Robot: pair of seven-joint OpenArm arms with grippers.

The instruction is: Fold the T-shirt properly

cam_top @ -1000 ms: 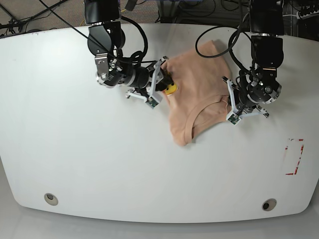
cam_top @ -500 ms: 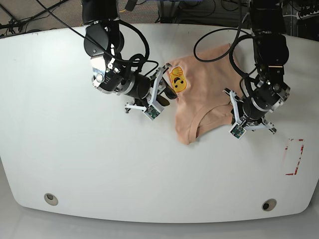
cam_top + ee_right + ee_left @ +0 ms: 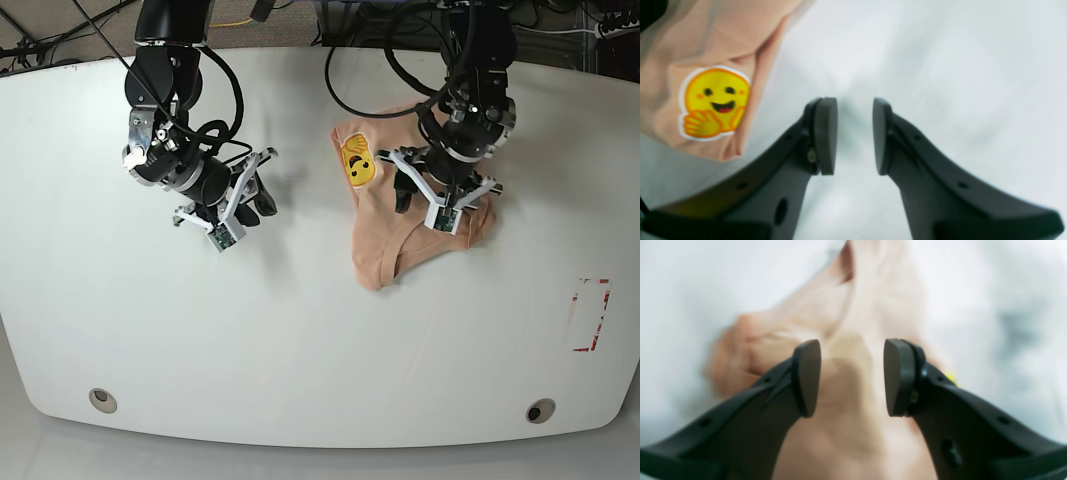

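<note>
The peach T-shirt (image 3: pixel 375 240) lies bunched and partly folded right of the table's middle, its yellow smiley print (image 3: pixel 358 160) facing up at its left edge. My left gripper (image 3: pixel 445 192) hovers over the shirt's right part. In the left wrist view the left gripper (image 3: pixel 851 378) is open, with blurred T-shirt (image 3: pixel 846 306) cloth below it and nothing pinched. My right gripper (image 3: pixel 260 198) is over bare table to the left of the shirt. In the right wrist view the right gripper (image 3: pixel 854 136) is open and empty, and the T-shirt (image 3: pixel 706 40) with its smiley print (image 3: pixel 715 101) shows at upper left.
The white table (image 3: pixel 300 340) has a red-marked rectangle (image 3: pixel 590 315) near its right edge and two round holes (image 3: pixel 102 400) (image 3: pixel 540 411) along the front. Cables hang behind both arms at the back edge.
The left gripper opened and let go of the cloth, and it moved up and left over the shirt. The right arm drew away to the left. The smiley print now faces up.
</note>
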